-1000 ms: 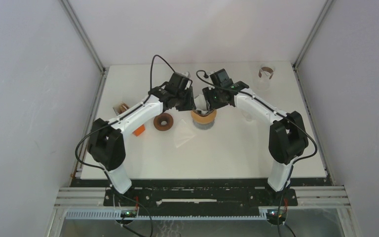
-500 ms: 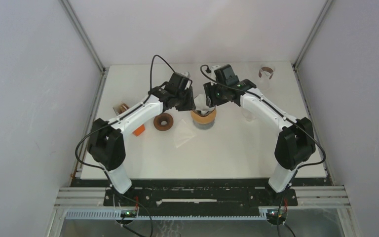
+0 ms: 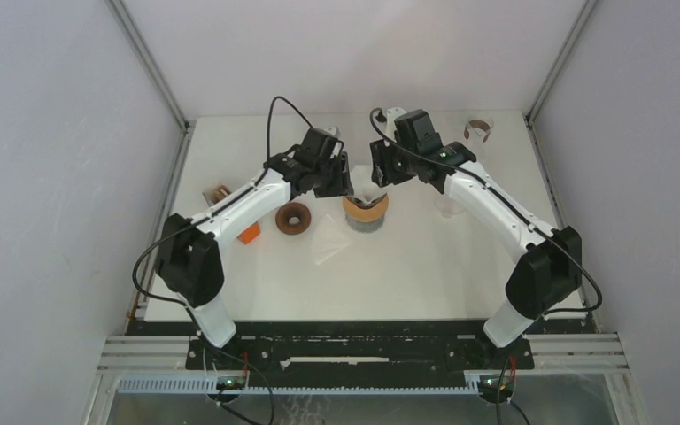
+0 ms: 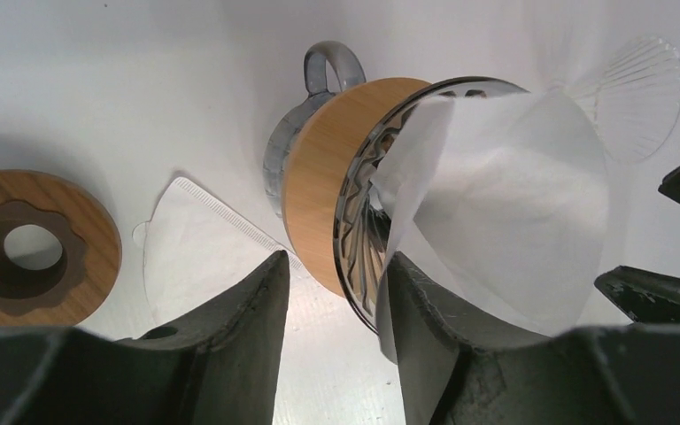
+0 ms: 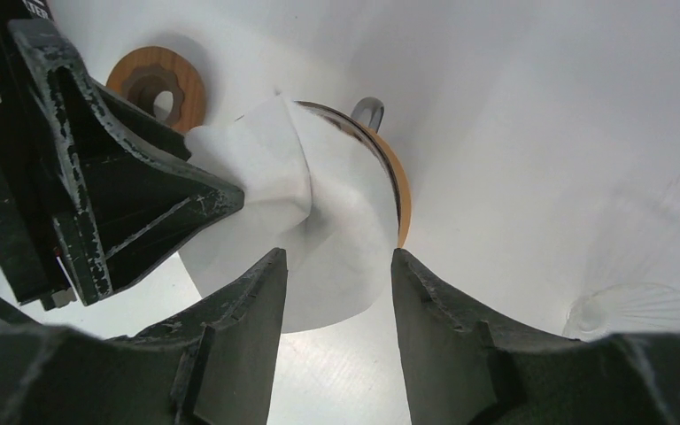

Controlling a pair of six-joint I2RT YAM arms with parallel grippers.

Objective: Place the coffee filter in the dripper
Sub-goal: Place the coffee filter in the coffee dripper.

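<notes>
Left wrist view showed the coffee filter (image 4: 505,204) spread into a cone in the mouth of the dripper (image 4: 328,177), though much of the paper stood proud of the rim. The left gripper (image 4: 338,266) had its jaws parted with nothing between them. The right gripper (image 5: 338,258) hung likewise open and empty. Only seating the paper fully seemed left.

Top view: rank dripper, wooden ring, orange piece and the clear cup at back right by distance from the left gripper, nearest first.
From the left gripper:
1. dripper, just right of it, slightly toward the bases
2. wooden ring, to its left
3. orange piece, farther left, beside the left arm
4. clear cup, back right corner
</notes>
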